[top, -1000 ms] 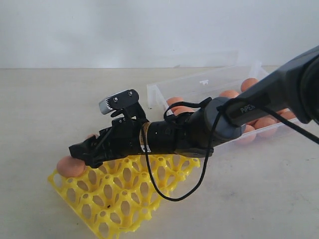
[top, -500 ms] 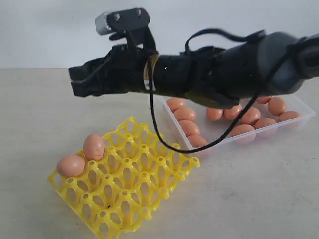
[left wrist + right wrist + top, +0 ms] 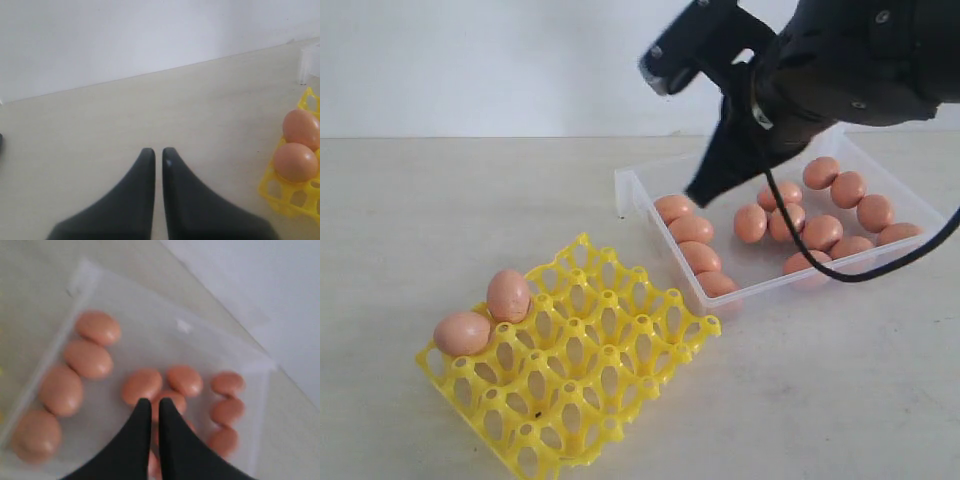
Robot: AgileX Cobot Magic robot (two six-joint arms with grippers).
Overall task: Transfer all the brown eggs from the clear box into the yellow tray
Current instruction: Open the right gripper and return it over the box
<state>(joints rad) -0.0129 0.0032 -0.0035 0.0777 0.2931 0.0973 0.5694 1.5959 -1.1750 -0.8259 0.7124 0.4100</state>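
Note:
The yellow tray (image 3: 610, 372) lies at the front left with two brown eggs (image 3: 508, 294) (image 3: 461, 333) in cups at its left corner. The clear box (image 3: 638, 197) at the right holds several brown eggs (image 3: 692, 230). My right gripper (image 3: 697, 196) hangs shut and empty above the box's left half. In the right wrist view its fingertips (image 3: 150, 403) sit over eggs (image 3: 141, 385) in the box (image 3: 90, 274). My left gripper (image 3: 157, 151) is shut and empty above bare table; the tray (image 3: 280, 198) and its two eggs (image 3: 295, 161) show beside it.
A pale wall (image 3: 480, 60) backs the beige table (image 3: 450, 200). Bare table lies left of the tray and in front of the box. A black cable (image 3: 860, 270) from the right arm loops over the box's right side.
The right arm let go of an egg in the tray's left corner, rose, swung right to above the clear box, and its jaws closed. Two eggs now sit in the tray.

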